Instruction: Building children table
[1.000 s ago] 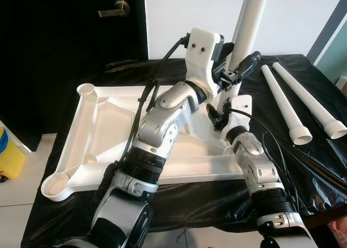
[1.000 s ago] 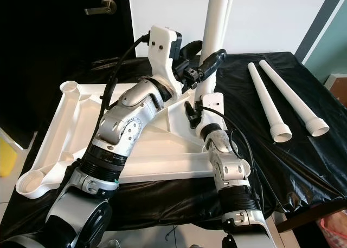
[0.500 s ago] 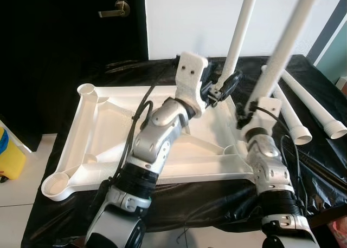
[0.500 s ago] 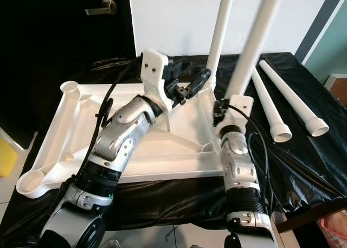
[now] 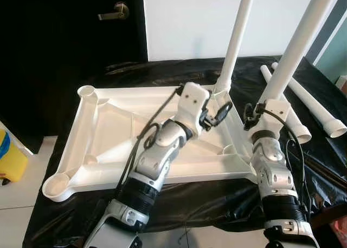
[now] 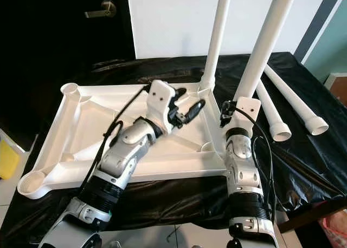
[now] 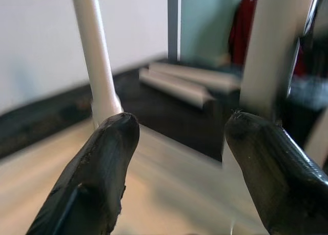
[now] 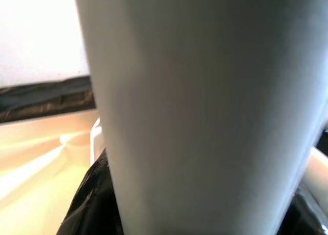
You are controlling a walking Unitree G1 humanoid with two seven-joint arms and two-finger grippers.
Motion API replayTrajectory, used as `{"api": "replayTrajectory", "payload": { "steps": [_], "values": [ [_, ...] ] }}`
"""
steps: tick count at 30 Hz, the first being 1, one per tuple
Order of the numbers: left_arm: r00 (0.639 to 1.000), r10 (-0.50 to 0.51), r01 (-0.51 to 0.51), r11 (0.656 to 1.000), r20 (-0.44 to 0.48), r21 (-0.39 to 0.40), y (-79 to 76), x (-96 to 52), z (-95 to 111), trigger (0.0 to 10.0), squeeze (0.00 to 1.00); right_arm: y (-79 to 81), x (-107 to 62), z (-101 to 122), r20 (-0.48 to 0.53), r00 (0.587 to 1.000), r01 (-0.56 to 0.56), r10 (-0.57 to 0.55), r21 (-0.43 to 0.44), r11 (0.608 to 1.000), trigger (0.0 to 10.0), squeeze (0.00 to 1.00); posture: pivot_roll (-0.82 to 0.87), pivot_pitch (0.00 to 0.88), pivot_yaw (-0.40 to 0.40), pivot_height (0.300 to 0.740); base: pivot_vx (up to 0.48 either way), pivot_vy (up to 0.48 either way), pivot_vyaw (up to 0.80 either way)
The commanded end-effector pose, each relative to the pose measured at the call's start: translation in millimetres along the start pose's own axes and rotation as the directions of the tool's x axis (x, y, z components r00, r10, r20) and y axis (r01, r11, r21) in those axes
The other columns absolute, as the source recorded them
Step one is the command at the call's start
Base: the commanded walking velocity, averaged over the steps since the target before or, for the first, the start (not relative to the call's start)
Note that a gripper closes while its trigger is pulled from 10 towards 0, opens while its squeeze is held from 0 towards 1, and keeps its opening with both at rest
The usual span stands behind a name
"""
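Observation:
A white tabletop (image 5: 108,130) lies upside down on a black cloth. One white leg (image 5: 237,39) stands upright in its far right corner socket. My right gripper (image 5: 259,105) is shut on a second white leg (image 5: 295,45), holding it slightly tilted above the tabletop's right edge, near the empty front right socket (image 5: 231,149). In the right wrist view that held leg (image 8: 205,106) is very close, with a black finger (image 8: 89,204) beside it. My left gripper (image 5: 218,112) hangs open over the tabletop's right part, holding nothing; its fingers (image 7: 102,168) are spread wide.
Two more white legs (image 6: 274,115) (image 6: 297,103) lie loose on the cloth at the right. Empty sockets sit at the front left (image 5: 55,186) and far left (image 5: 87,90) corners. A dark door (image 5: 65,53) stands behind, a yellow object (image 5: 8,153) at the left edge.
My left gripper has come away from the upright leg and dropped lower over the tabletop. My right gripper has carried the second leg rightward, away from the standing one.

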State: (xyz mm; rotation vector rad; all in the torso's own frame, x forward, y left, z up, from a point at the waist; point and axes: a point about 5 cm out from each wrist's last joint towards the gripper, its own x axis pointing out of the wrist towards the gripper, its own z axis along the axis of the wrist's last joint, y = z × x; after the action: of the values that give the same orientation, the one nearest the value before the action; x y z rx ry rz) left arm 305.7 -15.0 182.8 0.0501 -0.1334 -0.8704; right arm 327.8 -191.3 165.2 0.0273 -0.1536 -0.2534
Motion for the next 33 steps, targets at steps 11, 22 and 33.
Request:
{"api": "replayTrajectory", "payload": {
  "steps": [11,22,33],
  "values": [
    [0.944,-0.206,0.233,0.969,-0.258,0.079,-41.5,-8.8,-55,10.0,0.00,0.6,1.7,5,0.026,1.000,-0.004,0.004,-0.013,1.000,10.0,0.00,-0.01,0.000,-0.003,0.740,0.000,0.000,0.00],
    [0.901,-0.179,0.256,0.954,-0.396,0.153,-39.5,-15.2,-77,10.0,0.00,-1.0,2.4,5,0.024,1.000,0.011,-0.011,-0.015,1.000,10.0,0.00,-0.01,0.000,-0.001,0.740,0.000,0.000,0.00],
    [0.890,-0.159,0.250,0.954,-0.427,0.167,-31.0,-17.5,-79,10.0,0.00,-1.0,4.5,6,0.028,0.999,0.019,-0.019,-0.010,1.000,10.0,0.00,-0.02,0.000,0.003,0.740,0.000,0.000,0.00]
  ]
}}
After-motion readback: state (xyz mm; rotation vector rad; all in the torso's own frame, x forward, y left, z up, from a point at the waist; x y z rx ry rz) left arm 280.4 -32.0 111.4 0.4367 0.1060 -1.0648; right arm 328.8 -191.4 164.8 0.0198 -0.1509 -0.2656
